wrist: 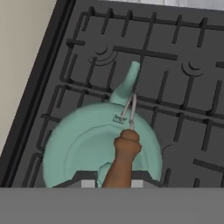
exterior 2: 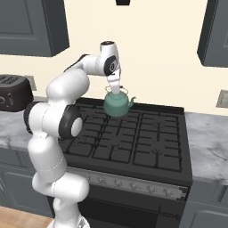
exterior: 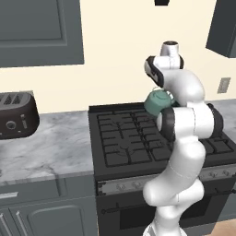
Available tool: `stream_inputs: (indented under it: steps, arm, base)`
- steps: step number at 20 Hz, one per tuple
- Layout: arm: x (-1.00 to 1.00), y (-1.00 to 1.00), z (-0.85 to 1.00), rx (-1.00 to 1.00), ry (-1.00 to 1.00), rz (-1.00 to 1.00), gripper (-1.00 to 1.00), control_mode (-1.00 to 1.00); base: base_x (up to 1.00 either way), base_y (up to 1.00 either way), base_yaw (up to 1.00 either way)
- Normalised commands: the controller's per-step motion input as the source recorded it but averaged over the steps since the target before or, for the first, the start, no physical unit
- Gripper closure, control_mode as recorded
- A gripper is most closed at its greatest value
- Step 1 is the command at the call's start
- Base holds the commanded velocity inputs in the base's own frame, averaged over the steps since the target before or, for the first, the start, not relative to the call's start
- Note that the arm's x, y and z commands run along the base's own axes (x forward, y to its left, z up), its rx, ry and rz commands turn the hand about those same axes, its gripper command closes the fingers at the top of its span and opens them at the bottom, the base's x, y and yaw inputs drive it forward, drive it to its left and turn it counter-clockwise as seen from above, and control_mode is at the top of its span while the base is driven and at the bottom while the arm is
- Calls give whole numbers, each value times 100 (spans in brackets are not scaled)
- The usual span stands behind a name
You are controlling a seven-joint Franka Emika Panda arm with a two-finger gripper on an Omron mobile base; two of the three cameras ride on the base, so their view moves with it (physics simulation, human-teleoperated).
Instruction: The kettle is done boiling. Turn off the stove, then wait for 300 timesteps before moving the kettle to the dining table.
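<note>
The teal kettle (exterior 2: 118,104) hangs over the back left part of the black stove (exterior 2: 133,138), its spout pointing right. My gripper (exterior 2: 115,87) points down and is shut on the kettle's brown-topped wire handle (wrist: 124,157). In the hand view the kettle (wrist: 87,144) sits right below the fingertips (wrist: 87,183), with grates around it. From the left base view my arm hides part of the kettle (exterior: 156,102). The silver knob strip (exterior 2: 133,186) runs along the stove front. The dining table is out of view.
A dark toaster (exterior: 16,115) stands on the marble counter (exterior: 50,147) left of the stove. More marble counter (exterior 2: 209,142) lies to the right. Grey wall cabinets (exterior: 41,32) hang above. My own arm rises in front of the stove.
</note>
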Motion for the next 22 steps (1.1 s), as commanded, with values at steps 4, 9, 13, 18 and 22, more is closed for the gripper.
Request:
stream_inputs:
  steps: [4,9,13,18,22]
  arm:
    - [-41,0,32,0,0,-8,100,-100]
    - [-41,0,27,0,0,-9,100,-100]
    - [-41,0,16,0,0,-9,100,-100]
    - [-40,0,14,0,0,-8,100,-100]
    - [-43,0,4,0,-1,-7,100,-100]
  base:
    - [0,0,0]
    - [0,0,0]
    - [0,0,0]
    - [0,0,0]
    - [0,0,0]
